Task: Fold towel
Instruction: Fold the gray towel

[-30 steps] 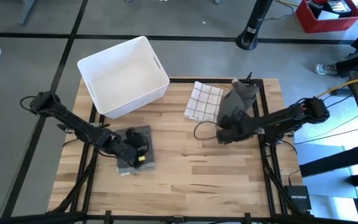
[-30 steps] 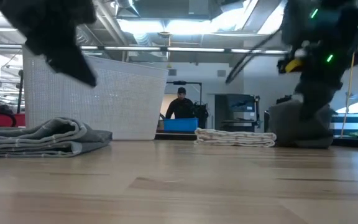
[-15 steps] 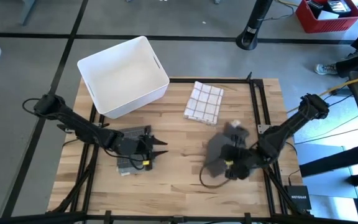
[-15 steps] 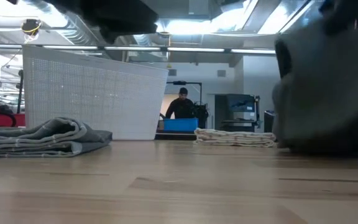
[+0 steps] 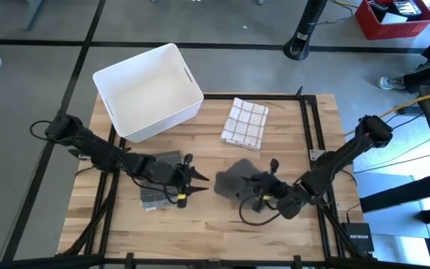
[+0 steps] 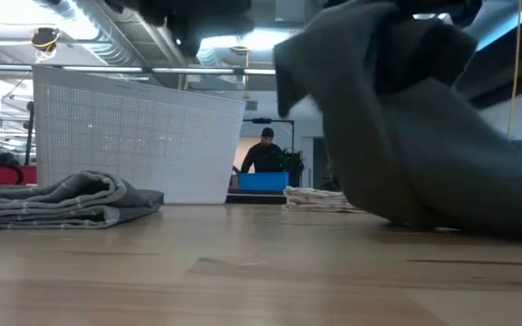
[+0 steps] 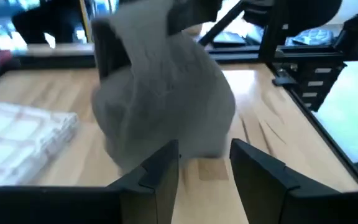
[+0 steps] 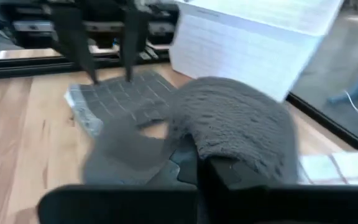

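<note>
Right gripper (image 5: 263,196) is clamped shut on the grey towel (image 5: 234,182), holding it bunched mid-table, probably so there is room to spread it. Left gripper (image 5: 191,184) waits just left of it, fingers partly open and empty, likely lined up to take an edge.

Three towels are on the bench. One is a plain grey towel (image 5: 234,181), bunched near the middle of the front half. One is a dark checked towel (image 5: 157,188), folded, toward the front left corner. One is a white checked towel (image 5: 245,122), folded, near the back edge right of centre. One white bin (image 5: 147,90) stands at the back left corner, overhanging the edge. Two arms reach over the bench, so two grippers: the left gripper (image 5: 190,184) and the right gripper (image 5: 262,188), each with two fingers. One person (image 6: 263,154) shows in the room beyond.
</note>
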